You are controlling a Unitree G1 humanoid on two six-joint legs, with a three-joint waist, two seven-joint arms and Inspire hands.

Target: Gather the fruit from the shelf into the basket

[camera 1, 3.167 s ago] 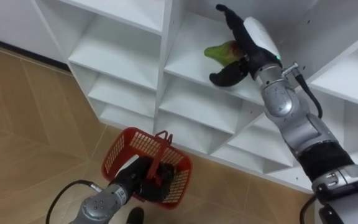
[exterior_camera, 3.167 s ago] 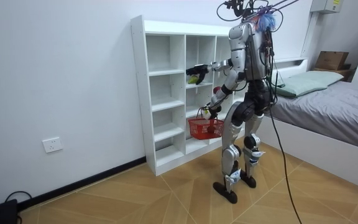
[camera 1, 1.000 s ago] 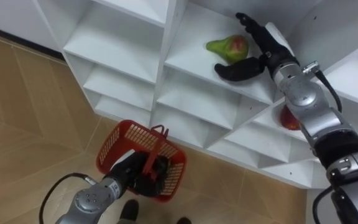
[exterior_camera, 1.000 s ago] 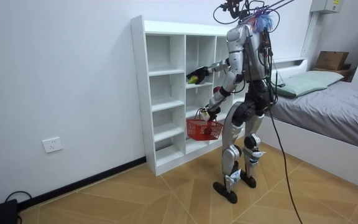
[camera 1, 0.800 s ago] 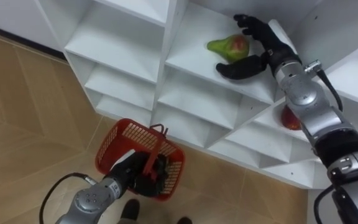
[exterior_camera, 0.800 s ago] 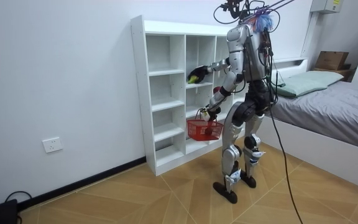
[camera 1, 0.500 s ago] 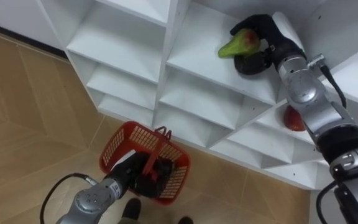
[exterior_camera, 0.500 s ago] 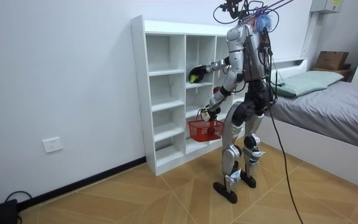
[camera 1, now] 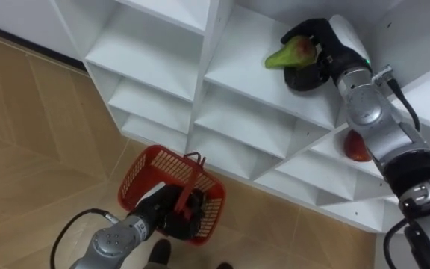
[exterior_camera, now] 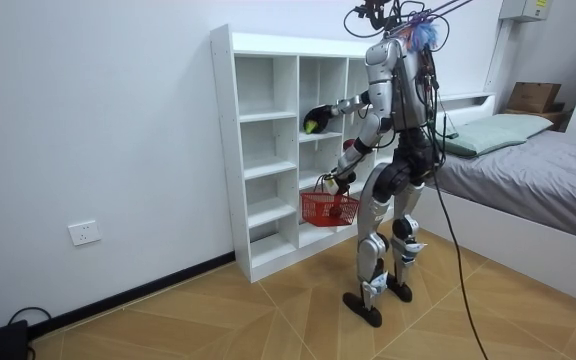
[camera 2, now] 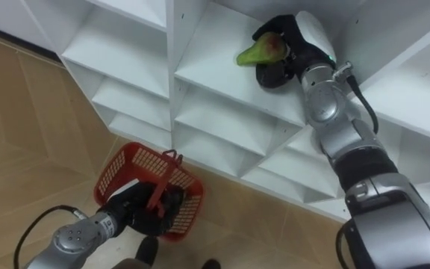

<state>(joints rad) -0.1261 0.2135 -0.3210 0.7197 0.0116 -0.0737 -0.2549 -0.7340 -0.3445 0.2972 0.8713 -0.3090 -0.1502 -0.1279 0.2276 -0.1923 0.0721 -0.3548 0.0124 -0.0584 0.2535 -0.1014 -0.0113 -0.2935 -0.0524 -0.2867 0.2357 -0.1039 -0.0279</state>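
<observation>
A green pear with a red blush (camera 1: 288, 54) lies in an upper compartment of the white closet (camera 1: 200, 71). My right hand (camera 1: 321, 46) is shut on the pear, dark fingers and thumb curled round its thick end; its narrow end sticks out to the left. The same grip shows in the right eye view, with the pear (camera 2: 257, 48) in the right hand (camera 2: 293, 41). Low down hangs a red mesh basket (camera 1: 142, 169), and my left hand (camera 1: 169, 215) is shut on its handle. In the room view I stand facing the closet (exterior_camera: 268, 150).
A red apple (camera 1: 357, 146) sits in the compartment below and to the right of the pear, partly behind my right forearm. The other compartments look bare. Wooden floor (camera 1: 28, 142) lies under the basket. A bed (exterior_camera: 528, 180) stands behind me in the room view.
My right hand's fingers, straight beside the pear a second ago, have curled round it. The pear has shifted slightly right. The basket hangs as before.
</observation>
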